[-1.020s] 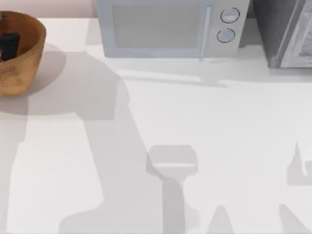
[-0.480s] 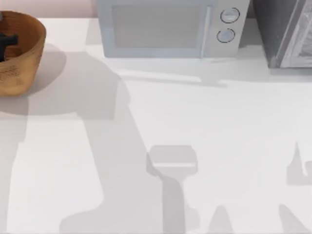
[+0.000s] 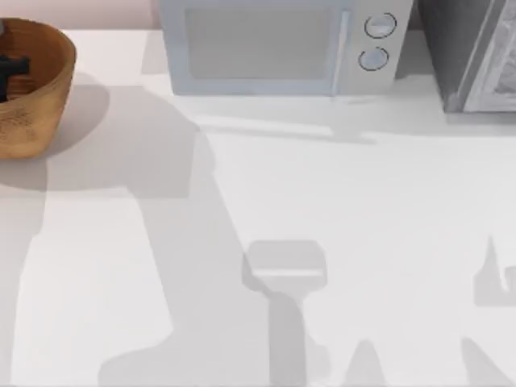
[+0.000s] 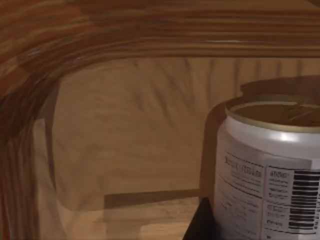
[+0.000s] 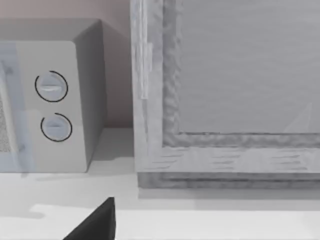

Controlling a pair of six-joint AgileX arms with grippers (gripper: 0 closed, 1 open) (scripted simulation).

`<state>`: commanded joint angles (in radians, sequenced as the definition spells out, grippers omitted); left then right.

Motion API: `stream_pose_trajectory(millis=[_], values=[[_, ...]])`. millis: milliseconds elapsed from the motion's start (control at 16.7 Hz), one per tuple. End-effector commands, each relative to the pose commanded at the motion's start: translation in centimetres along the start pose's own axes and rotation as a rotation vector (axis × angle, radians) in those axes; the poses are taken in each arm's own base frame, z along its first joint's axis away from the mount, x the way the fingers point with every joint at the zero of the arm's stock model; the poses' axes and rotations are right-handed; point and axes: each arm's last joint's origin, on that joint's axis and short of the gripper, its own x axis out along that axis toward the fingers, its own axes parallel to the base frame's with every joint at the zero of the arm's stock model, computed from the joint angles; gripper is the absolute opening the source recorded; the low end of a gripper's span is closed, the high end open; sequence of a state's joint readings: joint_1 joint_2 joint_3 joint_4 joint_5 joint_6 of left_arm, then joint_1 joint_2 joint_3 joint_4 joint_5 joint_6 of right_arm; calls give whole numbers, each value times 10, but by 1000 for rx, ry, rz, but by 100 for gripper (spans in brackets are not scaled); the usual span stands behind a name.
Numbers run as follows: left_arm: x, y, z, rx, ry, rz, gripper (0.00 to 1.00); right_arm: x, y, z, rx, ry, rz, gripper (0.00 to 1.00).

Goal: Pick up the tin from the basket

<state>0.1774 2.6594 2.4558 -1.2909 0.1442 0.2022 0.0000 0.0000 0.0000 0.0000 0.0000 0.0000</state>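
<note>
You could see the tin standing upright inside the basket in the left wrist view, its dull gold top level and its white side turned to the camera, printed with small text and a barcode. It sat on the basket's floor close to the ribbed inner wall, which curved round behind and beside it. A dark finger of your left hand lay just beside the tin's lower side; whether it touched the tin you could not tell, and you could not tell whether that hand was spread or pressed together.

From above, the basket stood at the far left corner of the worktop, cut off by the picture's left edge, and a dark part of your left hand reached down inside its rim.

To the right of the basket, along the back of the worktop, stood the grey-white microwave with its two round dials, and beside that, at the far right, a grey cabinet.

Your right hand looked toward the microwave and the cabinet; one dark finger showed over the worktop, and you could not tell if that hand was spread or closed
</note>
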Motion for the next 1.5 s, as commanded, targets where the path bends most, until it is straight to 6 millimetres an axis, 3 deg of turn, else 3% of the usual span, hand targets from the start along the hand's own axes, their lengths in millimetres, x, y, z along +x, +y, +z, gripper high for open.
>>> stream_pose_trajectory(millis=[180, 240, 480, 660, 780, 960, 1200, 1320, 1500], values=[[0, 0, 0, 0, 0, 0, 0, 0, 0, 0, 0, 0, 0, 100], [-26, -2, -6, -19, -23, 9, 0, 0, 0, 0, 0, 0, 0, 100], [-41, -10, -9, -4, -51, 34, 0, 0, 0, 0, 0, 0, 0, 100], [-74, -28, -21, 21, -124, 89, 0, 0, 0, 0, 0, 0, 0, 100], [-105, -43, -40, 37, -196, 133, 0, 0, 0, 0, 0, 0, 0, 100], [-155, -68, -90, 51, -343, 199, 0, 0, 0, 0, 0, 0, 0, 100], [-201, -96, -194, 54, -614, 258, 0, 0, 0, 0, 0, 0, 0, 100], [-203, -105, -251, 50, -763, 267, 0, 0, 0, 0, 0, 0, 0, 100], [-177, -110, -322, 44, -976, 254, 0, 0, 0, 0, 0, 0, 0, 100]])
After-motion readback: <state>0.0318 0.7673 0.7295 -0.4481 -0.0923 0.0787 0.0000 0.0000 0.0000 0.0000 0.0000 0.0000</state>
